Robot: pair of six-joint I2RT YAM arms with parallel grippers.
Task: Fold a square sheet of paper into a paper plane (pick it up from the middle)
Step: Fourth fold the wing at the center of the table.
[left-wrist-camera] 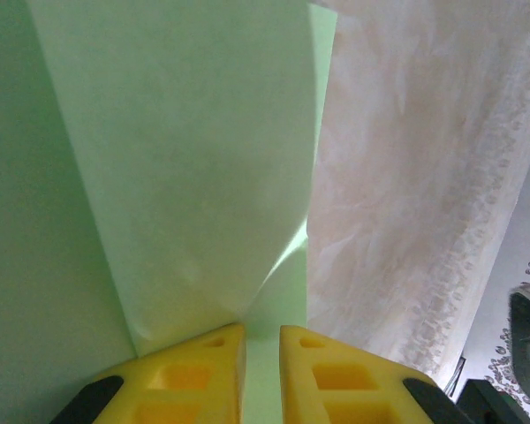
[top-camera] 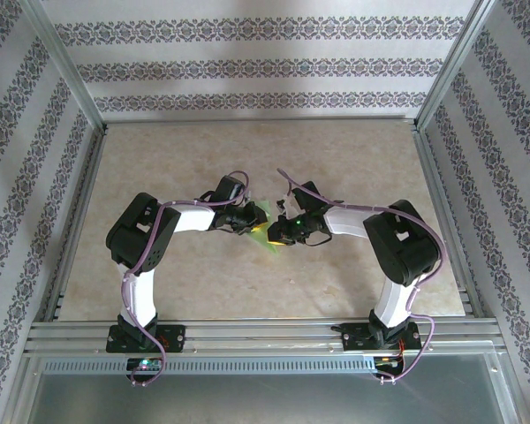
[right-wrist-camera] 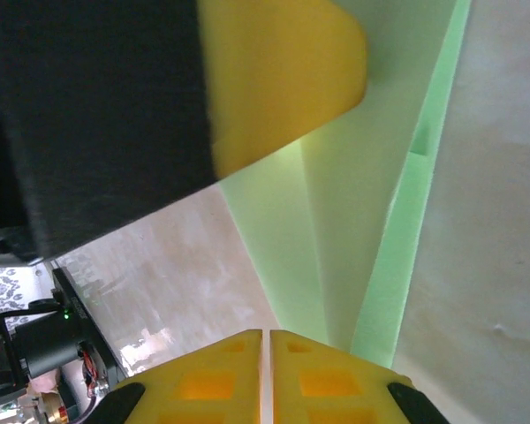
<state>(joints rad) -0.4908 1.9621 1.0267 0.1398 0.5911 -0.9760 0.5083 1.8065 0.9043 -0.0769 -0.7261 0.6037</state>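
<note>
Patterned walls (top-camera: 265,66), beige tabletop (top-camera: 336,159).

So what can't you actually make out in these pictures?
Overhead view: the paper is tiny and mostly covered by the left arm and right arm; its folds are unreadable.
Left wrist view: the paper runs off the top and left edges, outline cut off.
Right wrist view: the left fingers, blurred and close, cover the paper's upper part.
Right wrist view: whether the right fingers pinch paper is unclear; their tips hide it.
</note>
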